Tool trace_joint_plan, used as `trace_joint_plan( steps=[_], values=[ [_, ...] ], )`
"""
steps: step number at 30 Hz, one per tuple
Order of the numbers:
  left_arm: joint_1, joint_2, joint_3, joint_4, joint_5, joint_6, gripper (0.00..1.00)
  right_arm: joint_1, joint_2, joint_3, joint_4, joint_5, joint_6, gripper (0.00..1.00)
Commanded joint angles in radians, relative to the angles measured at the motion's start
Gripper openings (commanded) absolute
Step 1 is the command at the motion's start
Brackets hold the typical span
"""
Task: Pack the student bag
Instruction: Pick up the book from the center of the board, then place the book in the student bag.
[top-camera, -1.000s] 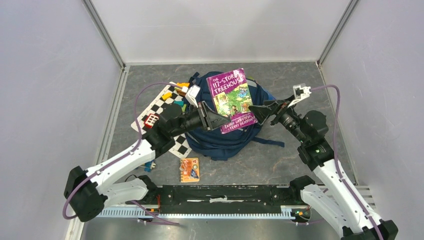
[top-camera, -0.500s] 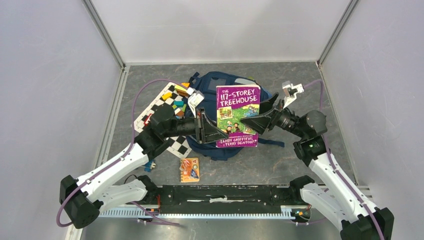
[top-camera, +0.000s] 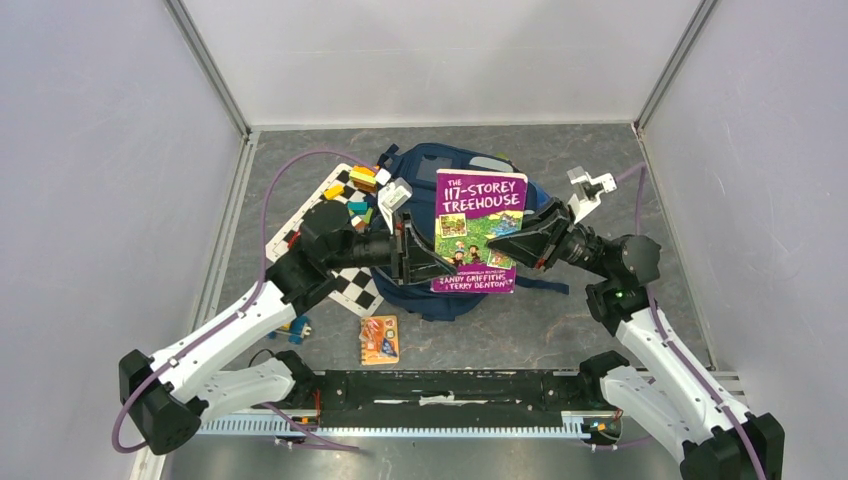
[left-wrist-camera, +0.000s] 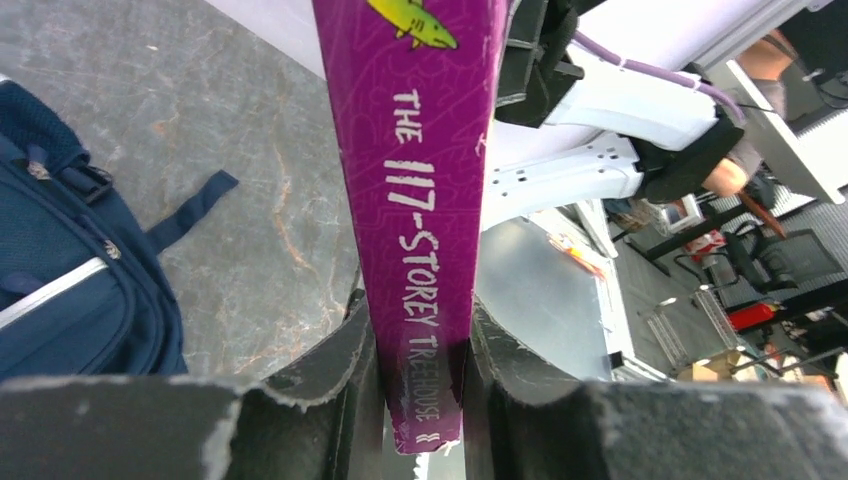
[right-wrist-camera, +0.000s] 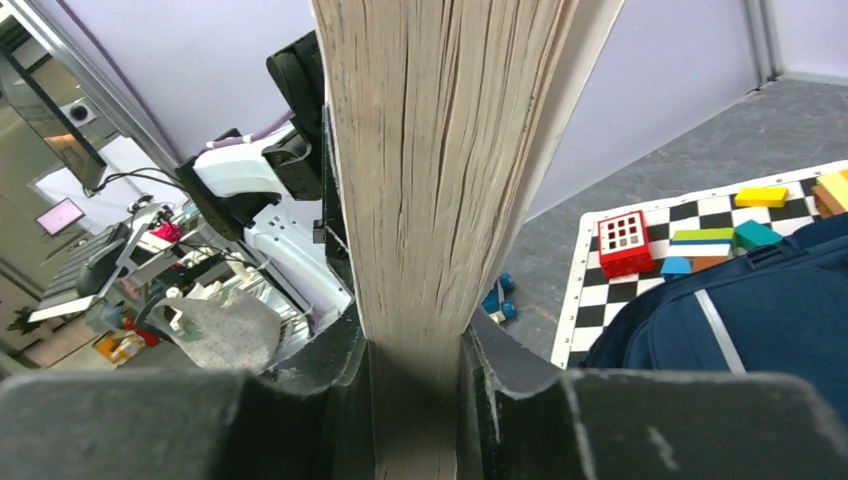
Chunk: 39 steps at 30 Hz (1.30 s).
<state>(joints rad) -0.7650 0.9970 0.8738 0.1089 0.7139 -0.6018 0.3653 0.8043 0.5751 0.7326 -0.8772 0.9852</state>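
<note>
Tilting slightly clockwise, the Treehouse paperback (top-camera: 478, 228) hung clamped: left gripper (left-wrist-camera: 418, 360) on spine, right gripper (right-wrist-camera: 415, 360) on page edge. Toward the far edge, the student bag (top-camera: 440, 300) looked floppy, best held by its zip rim.

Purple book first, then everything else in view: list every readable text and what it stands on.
"THE 117-STOREY TREEHOUSE": front cover of the purple book, top view.
"ANDY GRIFFITHS" and "TERRY DENTON": foot of that cover.
"THE 117-STOREY TREEHOUSE": the book's spine, left wrist view.
Small orange booklet on the table: print too small to read.
Student bag: no marking large enough to read.
</note>
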Motion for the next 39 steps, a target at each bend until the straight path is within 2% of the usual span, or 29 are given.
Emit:
trace_joint_plan(
  steps=[1,3,4,6,10,13,19,24,29,36,39],
  values=[
    [0.000,0.025,0.102,-0.096,-0.109,0.138,0.53,0.007,-0.038,0.056,-0.167,0.075,-0.126,0.00],
    [0.000,0.040,0.115,-0.216,-0.184,0.197,0.83,0.007,-0.073,0.160,-0.530,0.282,-0.357,0.00],
    [0.000,0.046,0.119,-0.266,-0.218,0.225,0.93,0.008,-0.091,0.196,-0.667,0.380,-0.437,0.00],
    [-0.004,0.053,0.131,-0.369,-0.287,0.303,1.00,0.007,-0.125,0.242,-0.819,0.582,-0.520,0.00],
    [-0.056,0.095,0.181,-0.570,-0.514,0.476,1.00,0.007,-0.193,0.262,-0.930,0.770,-0.584,0.00],
    [-0.152,0.171,0.218,-0.656,-0.673,0.555,1.00,0.007,-0.235,0.250,-0.969,0.868,-0.598,0.00],
    [-0.330,0.334,0.248,-0.679,-0.964,0.633,1.00,0.008,-0.329,0.225,-1.011,1.026,-0.626,0.00],
    [-0.406,0.439,0.252,-0.606,-1.111,0.613,1.00,0.007,-0.361,0.227,-1.028,1.056,-0.634,0.00],
    [-0.452,0.531,0.270,-0.568,-1.173,0.619,0.99,0.007,-0.365,0.230,-1.038,1.048,-0.638,0.00],
    [-0.453,0.606,0.275,-0.528,-1.277,0.617,0.79,0.007,-0.373,0.232,-1.051,1.051,-0.644,0.00],
    [-0.453,0.642,0.296,-0.532,-1.289,0.615,0.75,0.007,-0.369,0.226,-1.051,1.049,-0.643,0.00]
  ],
)
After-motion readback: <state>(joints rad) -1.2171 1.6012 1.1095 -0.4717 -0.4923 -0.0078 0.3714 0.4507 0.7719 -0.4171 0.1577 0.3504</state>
